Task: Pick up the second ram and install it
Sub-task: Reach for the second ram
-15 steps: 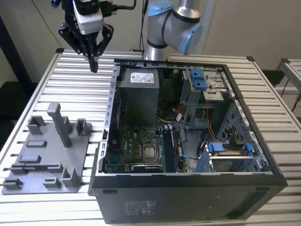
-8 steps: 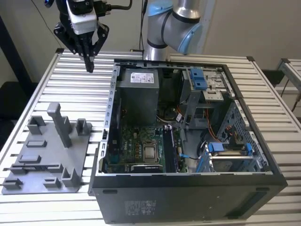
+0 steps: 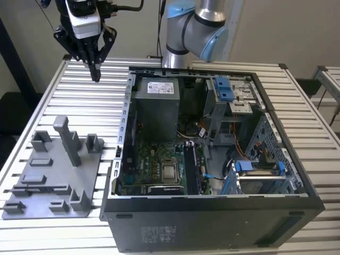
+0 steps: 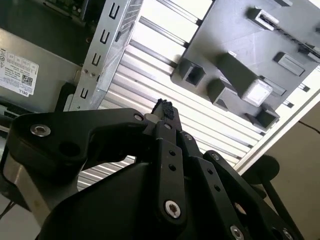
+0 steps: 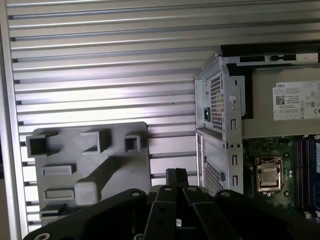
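Note:
My gripper point(image 3: 95, 73) hangs high over the slatted table, behind the grey plastic tray point(image 3: 50, 183) and off the exterior view's left of the open computer case point(image 3: 212, 223). Its black fingers are pressed together with nothing between them, as both wrist views show at the fingertips point(image 5: 176, 175) point(image 4: 164, 107). The tray point(image 5: 115, 150) holds a thin, dark circuit strip on edge. Inside the case, a long dark-blue ram strip point(image 3: 192, 169) stands on edge in the motherboard slots beside the processor socket point(image 3: 170, 171). Its blue edge point(image 5: 317, 170) shows in the first wrist view. Whether it is the second ram I cannot tell.
The tray carries upright grey posts point(image 3: 69, 139). The case holds a grey power supply point(image 3: 156, 109), bright blue drive brackets point(image 3: 225, 88) and cables. The arm's base point(image 3: 194, 24) stands behind the case. The table's edge lies close to the tray on the exterior view's left.

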Available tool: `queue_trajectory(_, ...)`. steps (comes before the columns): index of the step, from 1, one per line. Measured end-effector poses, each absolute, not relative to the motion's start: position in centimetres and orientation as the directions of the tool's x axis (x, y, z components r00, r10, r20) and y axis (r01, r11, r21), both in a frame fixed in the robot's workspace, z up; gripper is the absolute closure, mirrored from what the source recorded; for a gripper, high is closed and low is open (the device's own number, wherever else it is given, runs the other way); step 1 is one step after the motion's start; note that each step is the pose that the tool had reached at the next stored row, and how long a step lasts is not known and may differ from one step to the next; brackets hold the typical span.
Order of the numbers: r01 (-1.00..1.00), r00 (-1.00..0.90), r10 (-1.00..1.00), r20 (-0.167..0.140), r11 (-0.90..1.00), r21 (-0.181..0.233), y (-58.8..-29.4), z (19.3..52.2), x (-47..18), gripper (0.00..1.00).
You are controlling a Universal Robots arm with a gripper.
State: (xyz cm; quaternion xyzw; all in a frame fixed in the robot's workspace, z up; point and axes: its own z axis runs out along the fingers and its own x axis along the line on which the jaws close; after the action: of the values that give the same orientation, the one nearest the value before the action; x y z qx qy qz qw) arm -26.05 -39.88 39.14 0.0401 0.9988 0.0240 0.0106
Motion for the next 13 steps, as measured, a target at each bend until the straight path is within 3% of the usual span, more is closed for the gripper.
queue_trajectory(13, 0.082, -0.996, 0.083, -0.019, 0.995, 0.049, -39.9, 39.1, -29.1, 0.89)
